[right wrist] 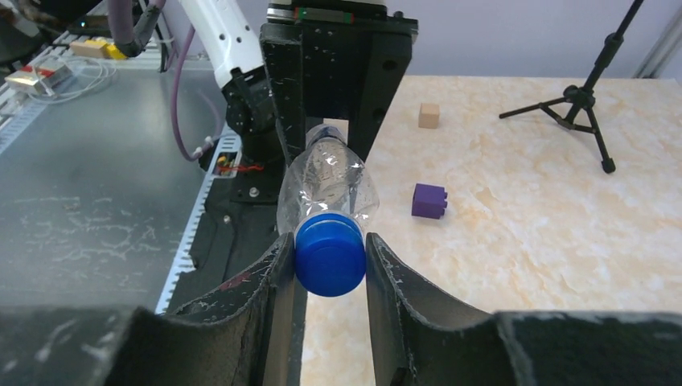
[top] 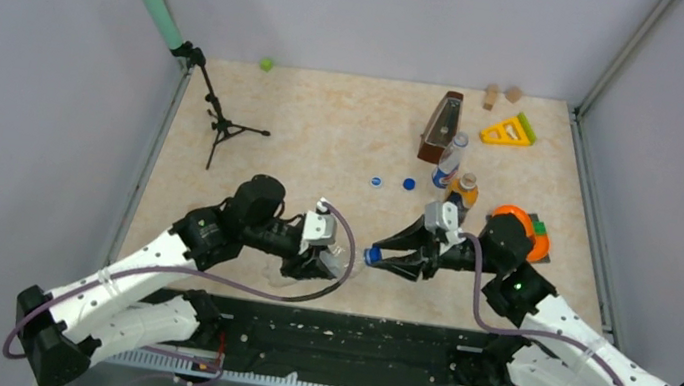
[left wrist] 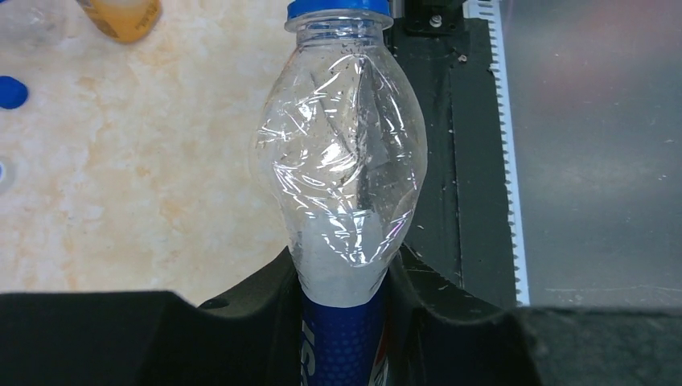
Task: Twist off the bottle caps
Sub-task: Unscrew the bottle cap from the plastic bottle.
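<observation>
Dark blue cap (right wrist: 330, 254) sits on the neck of a clear, crumpled bottle (left wrist: 342, 161) that is held level over the near edge of the desk (top: 307, 128). The right claw (right wrist: 328, 259) is closed on the cap. The left claw (left wrist: 344, 291) clamps the bottle's body at its blue label (left wrist: 342, 350), whose white lettering is cut off and unreadable. Two loose caps, one dark blue (top: 409, 184) and one paler (top: 376, 182), lie mid-desk.

We see the left claw (top: 338, 265) gripping a clear bottle (top: 355, 264) over the marble surface (top: 305, 137) while the right claw (top: 377, 257) pinches its blue cap (top: 373, 255). Beyond lie a pale cap (top: 376, 182) and a loose blue cap (top: 409, 184).
</observation>
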Robot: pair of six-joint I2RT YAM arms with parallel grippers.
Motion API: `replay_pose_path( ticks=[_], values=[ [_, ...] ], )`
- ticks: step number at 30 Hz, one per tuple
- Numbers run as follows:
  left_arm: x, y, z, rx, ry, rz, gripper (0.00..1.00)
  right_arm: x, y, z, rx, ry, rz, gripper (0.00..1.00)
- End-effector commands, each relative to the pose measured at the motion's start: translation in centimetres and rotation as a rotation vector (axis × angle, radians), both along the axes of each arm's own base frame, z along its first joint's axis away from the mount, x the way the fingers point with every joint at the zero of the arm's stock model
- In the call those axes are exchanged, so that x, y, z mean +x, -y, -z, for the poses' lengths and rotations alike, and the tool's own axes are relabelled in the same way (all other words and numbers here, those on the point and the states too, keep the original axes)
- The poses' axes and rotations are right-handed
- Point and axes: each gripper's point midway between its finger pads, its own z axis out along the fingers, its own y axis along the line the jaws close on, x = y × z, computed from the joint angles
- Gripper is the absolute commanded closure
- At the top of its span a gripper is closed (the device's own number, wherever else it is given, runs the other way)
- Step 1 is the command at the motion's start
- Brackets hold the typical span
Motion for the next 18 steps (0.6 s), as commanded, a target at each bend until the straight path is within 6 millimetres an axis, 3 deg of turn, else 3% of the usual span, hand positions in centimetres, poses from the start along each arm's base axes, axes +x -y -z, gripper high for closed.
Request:
replay_pose_path(
  ticks=[1, 7, 12, 16, 18],
  values=[
    [1.7, 1.0, -5.1, -0.186, 0.203, -0.043, 1.00, 0.5, -0.2, -1.5, 0.039, 0.028, 0.035, 0.62],
    [3.1, 0.1, -4.6, -0.182, 0.284, -0.134, 1.00, 0.6, 0.5, -3.9, 0.133, -0.050, 0.104, 0.40],
    [4.5, -0.2, -4.5, -0.153, 0.320, -0.193, 1.00, 1.4, 0.9, -4.8, 0.172, -0.134, 0.184, 0.39],
    [6.3, -0.9, -4.7, -0.133, 0.426, -0.296, 1.00, 4.4, 1.9, -5.8, 0.252, -0.350, 0.396, 0.39],
    [6.7, -1.1, -5.0, -0.150, 0.484, -0.319, 1.00, 4.4, 2.4, -6.9, 0.321, -0.444, 0.419, 0.40]
  ],
)
